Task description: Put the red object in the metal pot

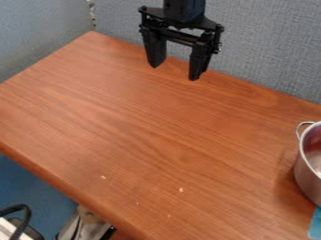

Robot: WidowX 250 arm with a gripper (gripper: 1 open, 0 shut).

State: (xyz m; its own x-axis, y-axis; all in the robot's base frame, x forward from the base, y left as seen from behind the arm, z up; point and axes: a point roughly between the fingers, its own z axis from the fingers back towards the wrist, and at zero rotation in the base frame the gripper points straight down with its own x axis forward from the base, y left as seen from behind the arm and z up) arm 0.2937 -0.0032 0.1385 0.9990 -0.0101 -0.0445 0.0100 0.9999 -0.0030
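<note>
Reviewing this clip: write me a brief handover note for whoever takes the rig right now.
Gripper: open, empty, pointing down over the far side of the wooden table.
Metal pot: at the right edge, only partly in frame; a reddish tint shows inside, but whether that is the red object cannot be told.
Done: unclear.
Left: check the pot's contents; no red object shows on the tabletop.

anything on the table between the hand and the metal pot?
Nothing visible. The open hand hangs over the far side of the table; the metal pot sits at the right edge, partly out of frame. Only bare wood lies between them.
</note>
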